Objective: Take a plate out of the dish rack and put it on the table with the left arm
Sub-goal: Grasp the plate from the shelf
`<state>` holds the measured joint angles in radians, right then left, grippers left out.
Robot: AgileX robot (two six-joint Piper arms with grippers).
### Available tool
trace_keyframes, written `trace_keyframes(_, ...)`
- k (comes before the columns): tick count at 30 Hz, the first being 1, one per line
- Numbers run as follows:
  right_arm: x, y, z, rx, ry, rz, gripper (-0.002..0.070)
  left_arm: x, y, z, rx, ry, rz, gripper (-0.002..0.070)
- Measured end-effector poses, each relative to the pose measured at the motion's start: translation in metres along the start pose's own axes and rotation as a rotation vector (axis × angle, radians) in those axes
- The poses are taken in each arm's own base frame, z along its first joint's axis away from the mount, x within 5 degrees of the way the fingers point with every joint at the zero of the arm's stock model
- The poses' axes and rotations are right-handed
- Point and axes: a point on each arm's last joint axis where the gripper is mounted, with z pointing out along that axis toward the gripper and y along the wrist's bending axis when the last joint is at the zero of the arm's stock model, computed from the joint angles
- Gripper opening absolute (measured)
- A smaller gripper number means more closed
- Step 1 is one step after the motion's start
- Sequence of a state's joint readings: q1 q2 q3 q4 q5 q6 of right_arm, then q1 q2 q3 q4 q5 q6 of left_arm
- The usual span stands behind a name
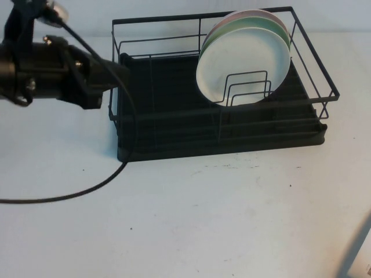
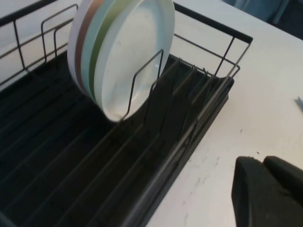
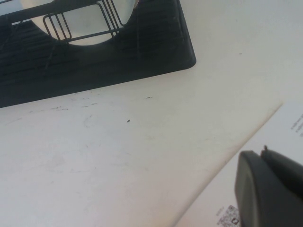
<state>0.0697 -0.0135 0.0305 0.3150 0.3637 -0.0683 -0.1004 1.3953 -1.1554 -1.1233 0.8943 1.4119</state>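
White plate stands on edge in the dish rack; both grippers are away from it.

The plate is upright in the right part of the dish rack, its face toward the table front, with a green plate and a pink plate behind it. The left gripper hovers at the rack's left end; the right gripper is over the table near a paper sheet. Both grippers' jaws are pressed together.
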Motion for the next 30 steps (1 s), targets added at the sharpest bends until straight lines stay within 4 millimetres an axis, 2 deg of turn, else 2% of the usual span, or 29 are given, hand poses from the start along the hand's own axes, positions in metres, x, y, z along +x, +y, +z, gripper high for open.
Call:
trace_keyframes(3,0.0,0.0,0.0,0.0,0.0,0.0,-0.002,-0.009,0.006,0.019,0.017,0.005,0.055,0.0058)
trace_keyframes(9,0.0,0.0,0.0,0.0,0.0,0.0,-0.002,-0.039,0.001,0.064,0.008,-0.016,0.227,0.0334)
trace_keyframes(11,0.0,0.0,0.0,0.0,0.0,0.0,-0.002,-0.048,-0.002,0.08,-0.014,-0.036,0.257,0.0381)
trace_keyframes(18,0.0,0.0,0.0,0.0,0.0,0.0,-0.002,-0.057,-0.005,0.129,-0.067,-0.083,0.262,0.0412)
trace_keyframes(23,0.0,0.0,0.0,0.0,0.0,0.0,-0.002,-0.046,0.001,0.164,-0.06,-0.054,0.293,0.0413)
trace_keyframes(30,0.0,0.0,0.0,0.0,0.0,0.0,-0.002,-0.034,0.019,0.196,-0.099,-0.033,0.305,0.0414)
